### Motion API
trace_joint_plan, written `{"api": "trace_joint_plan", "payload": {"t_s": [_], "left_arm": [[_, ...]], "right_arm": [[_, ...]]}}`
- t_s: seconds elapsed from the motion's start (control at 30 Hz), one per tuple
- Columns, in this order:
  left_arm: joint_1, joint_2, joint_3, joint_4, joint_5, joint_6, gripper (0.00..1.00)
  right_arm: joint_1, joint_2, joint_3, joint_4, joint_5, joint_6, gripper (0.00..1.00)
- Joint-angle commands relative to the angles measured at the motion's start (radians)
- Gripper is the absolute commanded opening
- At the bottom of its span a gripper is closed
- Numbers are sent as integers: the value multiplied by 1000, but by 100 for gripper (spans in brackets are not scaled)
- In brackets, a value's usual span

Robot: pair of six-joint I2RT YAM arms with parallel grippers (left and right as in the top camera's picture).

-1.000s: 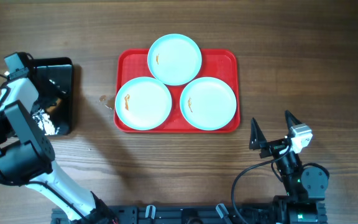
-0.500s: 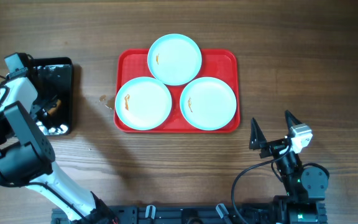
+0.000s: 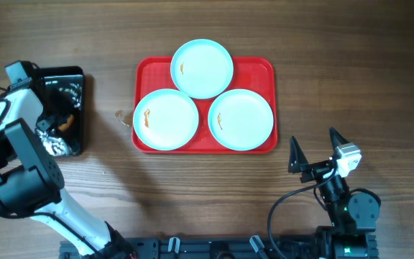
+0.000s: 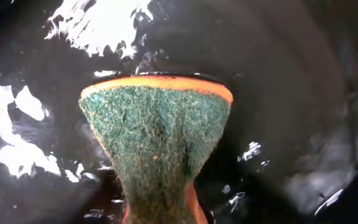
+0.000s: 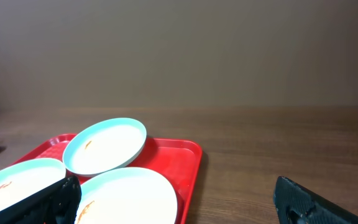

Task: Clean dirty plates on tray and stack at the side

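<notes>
Left gripper reaches down far left of the red tray, opening around a green sponge. Right gripper rests below the tray's right corner, fingers apart. Three turquoise plates lie on the tray, on a wooden table.

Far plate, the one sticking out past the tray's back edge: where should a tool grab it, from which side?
Pinch the far plate at its far rim, coming in from beyond the tray. That rim overhangs the tray's raised edge, so a finger can probably slip underneath; its near rim crowds against the left plate and right plate, leaving little room.
</notes>
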Motion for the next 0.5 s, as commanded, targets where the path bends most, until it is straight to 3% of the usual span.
{"api": "trace_joint_plan", "payload": {"t_s": [0.0, 0.17, 0.23, 0.33, 0.43, 0.47], "left_arm": [[5, 33, -24, -29, 35, -24, 100], [5, 33, -24, -57, 36, -24, 97], [5, 33, -24, -72, 36, -24, 67], [5, 33, -24, -87, 36, -25, 39], [5, 33, -24, -90, 35, -33, 5], [5, 33, -24, -92, 35, -53, 4]], "right_arm": [[-4, 1, -2, 5, 13, 11, 100], [-4, 1, -2, 5, 13, 11, 100], [-4, 1, -2, 5, 13, 12, 100], [-4, 1, -2, 5, 13, 12, 100], [-4, 1, -2, 5, 13, 12, 100], [-4, 1, -2, 5, 13, 12, 100]]}}
